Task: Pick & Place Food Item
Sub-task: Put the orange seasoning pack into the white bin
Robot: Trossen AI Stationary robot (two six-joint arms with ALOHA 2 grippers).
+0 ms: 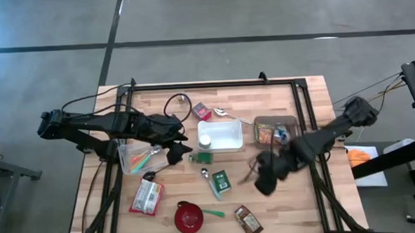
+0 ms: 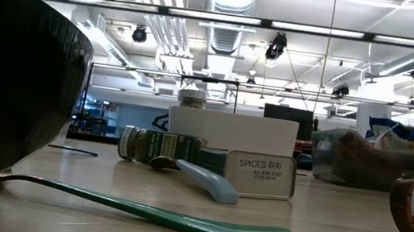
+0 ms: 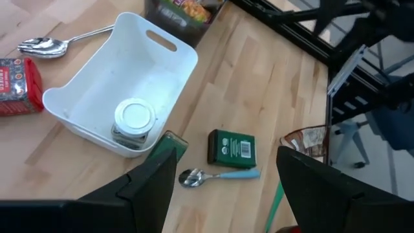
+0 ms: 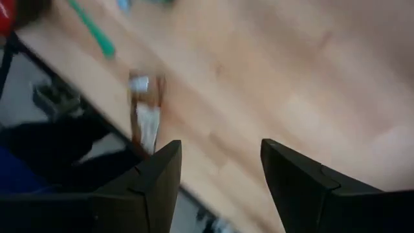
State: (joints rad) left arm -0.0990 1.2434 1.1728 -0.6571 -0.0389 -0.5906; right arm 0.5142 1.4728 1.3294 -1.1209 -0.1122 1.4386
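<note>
Left gripper [image 1: 175, 151] hangs over the table beside the white bin [image 1: 221, 136], fingers parted, holding nothing. Spice jar [image 1: 204, 140] stands in the bin's corner; a green bottle [image 1: 203, 158] lies just outside it. Right gripper [image 1: 265, 178] hovers above bare wood, fingers apart, empty.

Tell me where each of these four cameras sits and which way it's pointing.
High: overhead, straight down; both arms, white bin.
Low: at tabletop height, level across the table; green spoon, spice box; left pincer visible at the top edge.
Left wrist: on the left arm, looking down past the open left pincer at the bin and spice box.
Right wrist: on the right arm, past the open right pincer at bare wood.
Shared: high, low and left wrist all show the bin.
</note>
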